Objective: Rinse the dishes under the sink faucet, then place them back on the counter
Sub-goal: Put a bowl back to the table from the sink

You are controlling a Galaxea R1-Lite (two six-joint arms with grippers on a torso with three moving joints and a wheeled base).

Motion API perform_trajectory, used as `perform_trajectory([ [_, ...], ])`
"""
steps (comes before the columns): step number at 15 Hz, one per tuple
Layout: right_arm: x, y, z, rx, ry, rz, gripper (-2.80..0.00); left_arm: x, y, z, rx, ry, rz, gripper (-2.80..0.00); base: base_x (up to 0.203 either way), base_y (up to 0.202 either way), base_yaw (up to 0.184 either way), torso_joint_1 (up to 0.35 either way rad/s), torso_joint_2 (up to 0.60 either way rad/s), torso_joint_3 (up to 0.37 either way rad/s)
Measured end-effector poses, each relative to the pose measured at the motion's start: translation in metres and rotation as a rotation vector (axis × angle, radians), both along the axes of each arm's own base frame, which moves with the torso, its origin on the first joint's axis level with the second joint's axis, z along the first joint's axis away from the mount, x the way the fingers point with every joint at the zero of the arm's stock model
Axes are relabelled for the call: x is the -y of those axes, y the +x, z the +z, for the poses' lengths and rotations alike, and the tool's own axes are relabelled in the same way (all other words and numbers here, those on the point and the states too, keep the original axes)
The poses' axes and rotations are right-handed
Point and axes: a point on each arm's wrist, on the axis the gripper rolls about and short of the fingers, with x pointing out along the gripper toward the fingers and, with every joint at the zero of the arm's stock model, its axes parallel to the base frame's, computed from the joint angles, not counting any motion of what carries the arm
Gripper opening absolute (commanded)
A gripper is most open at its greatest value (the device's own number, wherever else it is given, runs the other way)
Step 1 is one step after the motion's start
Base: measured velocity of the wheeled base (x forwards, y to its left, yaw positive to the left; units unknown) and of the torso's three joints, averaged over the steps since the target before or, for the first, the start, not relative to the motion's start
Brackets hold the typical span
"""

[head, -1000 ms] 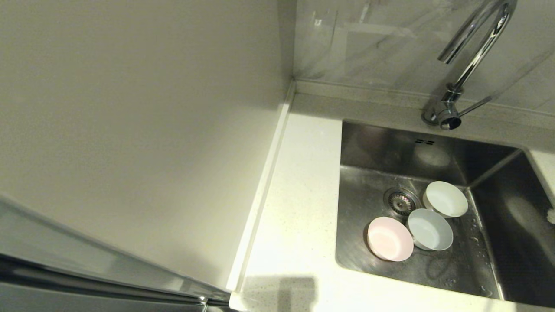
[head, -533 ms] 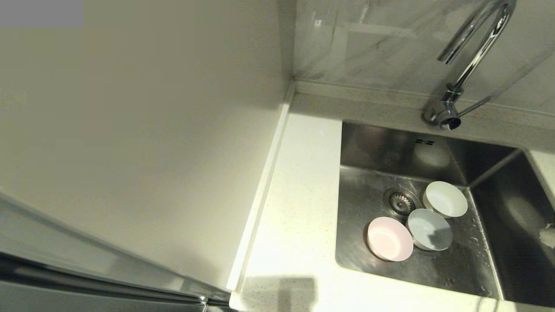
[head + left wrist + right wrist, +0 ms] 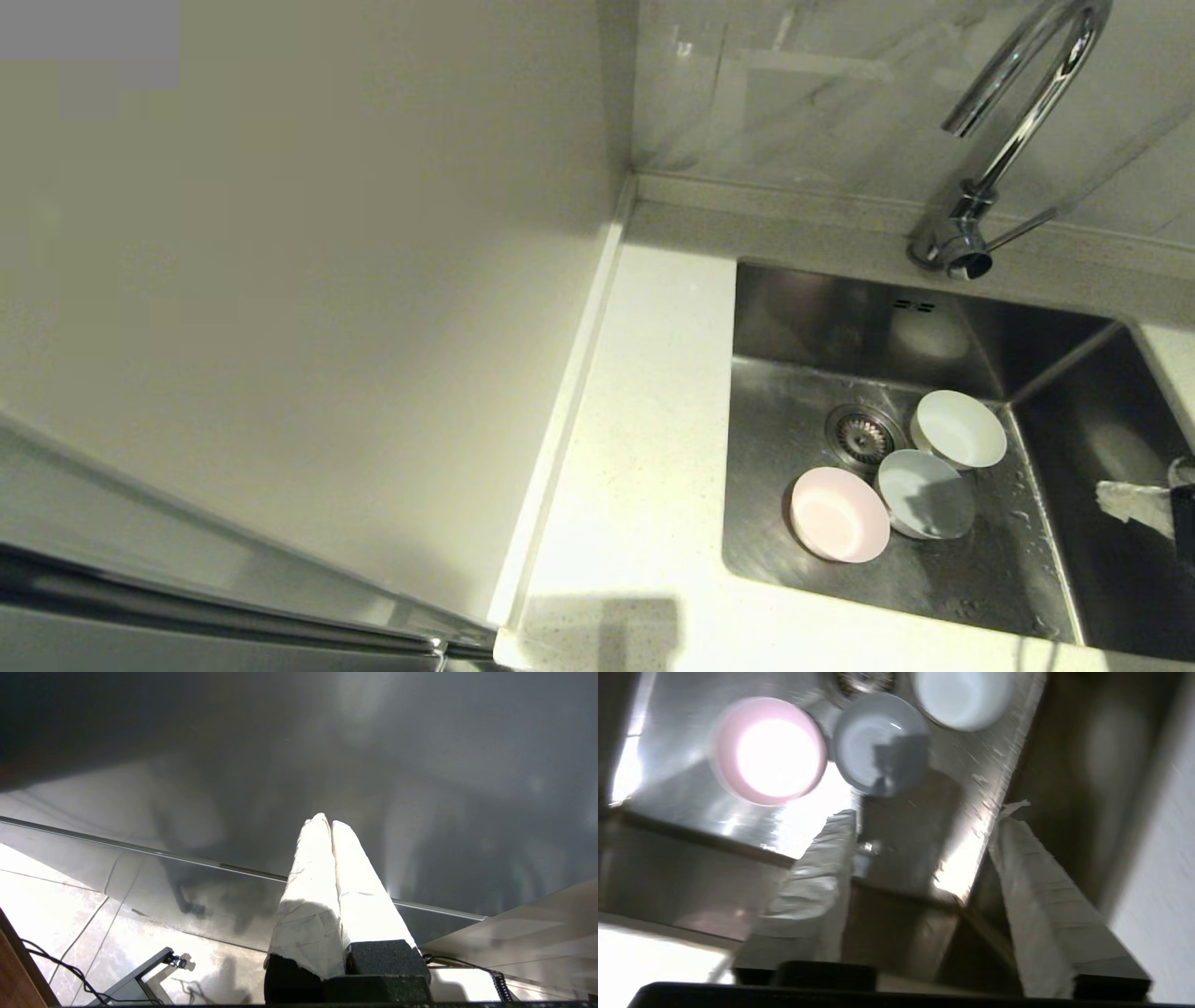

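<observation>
On the sink [image 3: 794, 373] floor beside the drain strainer [image 3: 861, 432] sit the pink bowl [image 3: 839, 527], blue-grey bowl [image 3: 925, 494] and white bowl [image 3: 959, 428] (the first two touching). Right gripper [image 3: 924, 826] hovers above, fingers spread wide, holding nothing. Left gripper [image 3: 331, 823] is parked below, fingers pressed together.

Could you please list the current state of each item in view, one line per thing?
Pink bowl: upright, empty, on the sink floor.
Blue-grey bowl: upright, empty, beside the pink one, partly in shadow.
White bowl: upright, empty, right of the drain.
Faucet: no water running.
Sink: a few droplets on the floor.
Right gripper: open, above the sink, holding nothing.
Left gripper: shut, empty, away from the sink.
</observation>
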Motion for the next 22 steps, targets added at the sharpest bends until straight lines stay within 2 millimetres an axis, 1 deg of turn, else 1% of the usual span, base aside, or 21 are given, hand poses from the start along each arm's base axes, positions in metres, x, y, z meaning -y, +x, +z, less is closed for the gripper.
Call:
perform_trajectory([
  [3, -0.003, 0.029, 0.003, -0.022, 0.004, 0.077, 0.00, 0.000, 0.000, 0.000, 0.000, 0.000, 0.000, -2.80, 0.000, 0.000, 0.000, 0.000, 0.00, 0.000],
  [5, -0.007, 0.058, 0.005, -0.035, 0.035, 0.087, 0.00, 0.000, 0.000, 0.000, 0.000, 0.000, 0.000, -2.80, 0.000, 0.000, 0.000, 0.000, 0.00, 0.000],
  [7, -0.013, 0.087, 0.000, -0.065, 0.062, 0.047, 0.00, 0.000, 0.000, 0.000, 0.000, 0.000, 0.000, -2.80, 0.000, 0.000, 0.000, 0.000, 0.00, 0.000],
  [10, -0.018, 0.127, -0.019, -0.130, 0.068, -0.048, 0.00, 0.000, 0.000, 0.000, 0.000, 0.000, 0.000, -2.80, 0.000, 0.000, 0.000, 0.000, 0.00, 0.000],
  [15, -0.015, 0.188, -0.048, -0.171, 0.034, -0.188, 0.00, 0.000, 0.000, 0.000, 0.000, 0.000, 0.001, -2.80, 0.000, 0.000, 0.000, 0.000, 0.00, 0.000],
  [18, -0.014, 0.216, -0.065, -0.175, 0.029, -0.279, 0.00, 0.000, 0.000, 0.000, 0.000, 0.000, 0.000, -2.80, 0.000, 0.000, 0.000, 0.000, 0.00, 0.000],
  [22, -0.012, 0.244, -0.086, -0.180, 0.029, -0.332, 0.00, 0.000, 0.000, 0.000, 0.000, 0.000, 0.000, -2.80, 0.000, 0.000, 0.000, 0.000, 0.00, 0.000],
])
